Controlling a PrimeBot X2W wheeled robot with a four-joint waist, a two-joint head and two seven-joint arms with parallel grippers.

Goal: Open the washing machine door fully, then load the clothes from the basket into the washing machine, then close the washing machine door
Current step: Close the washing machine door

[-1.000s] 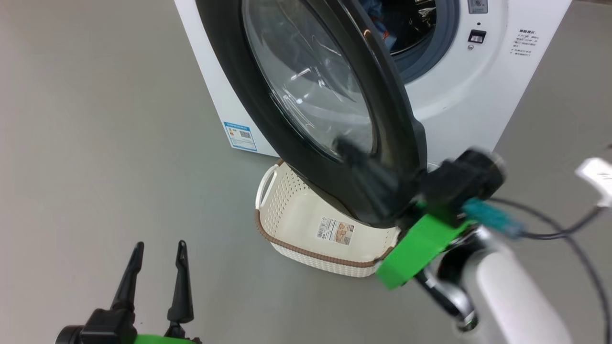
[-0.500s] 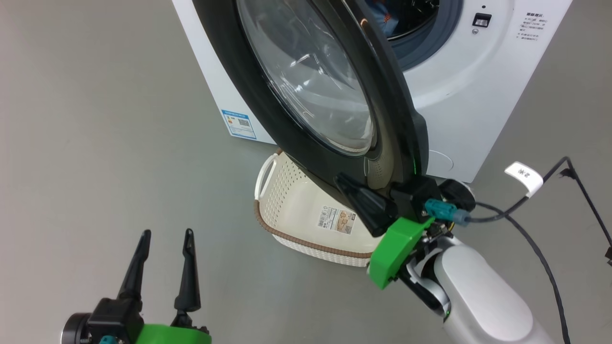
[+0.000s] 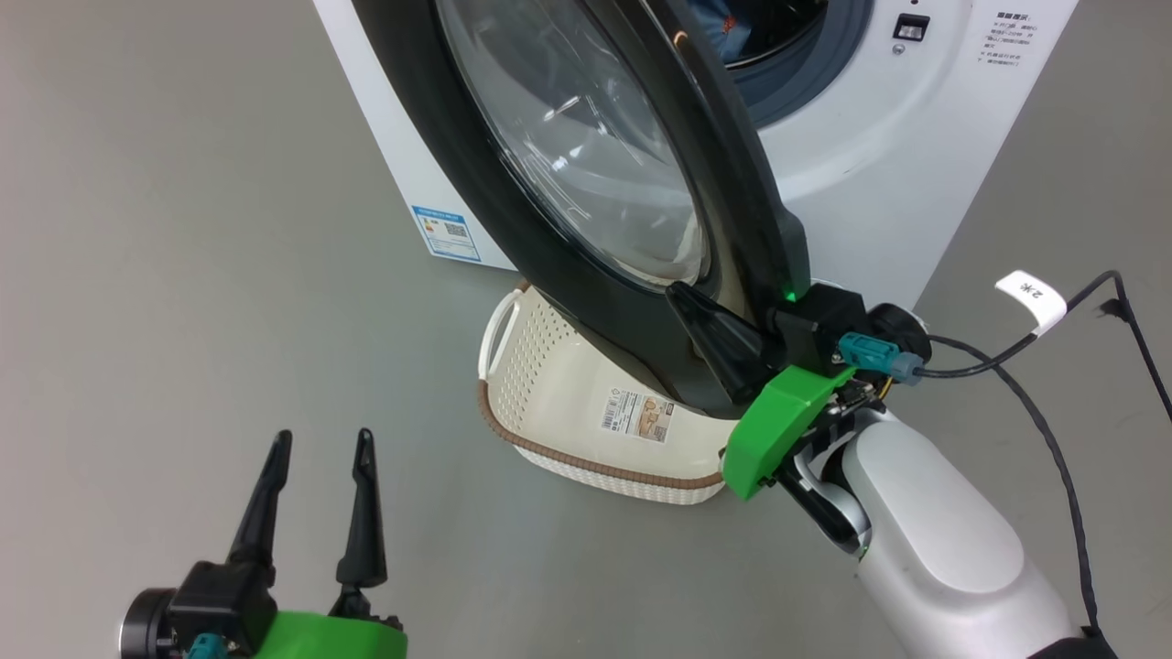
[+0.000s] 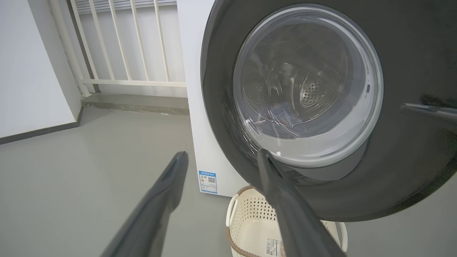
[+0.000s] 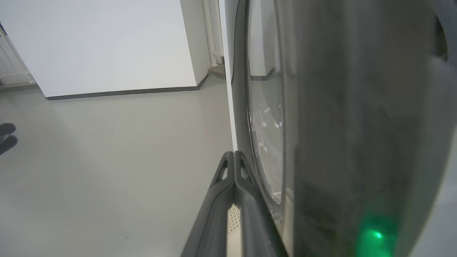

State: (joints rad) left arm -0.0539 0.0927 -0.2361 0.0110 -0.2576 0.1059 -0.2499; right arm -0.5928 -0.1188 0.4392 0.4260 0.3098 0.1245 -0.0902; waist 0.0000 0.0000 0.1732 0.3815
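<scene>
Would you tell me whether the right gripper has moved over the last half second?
Yes. The right gripper has moved down, staying beside the edge of the washing machine door.

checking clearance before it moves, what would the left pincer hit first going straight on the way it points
Probably the washing machine door, its black ring in front of the white panel; depth unclear.

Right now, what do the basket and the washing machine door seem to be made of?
The basket: matte cream moulded plastic, going by its punched hole grid; the brown rim looks woven, likely plastic too. The washing machine door: glossy black ring, probably plastic, mirroring light; clear bowl window, glass or clear plastic.
</scene>
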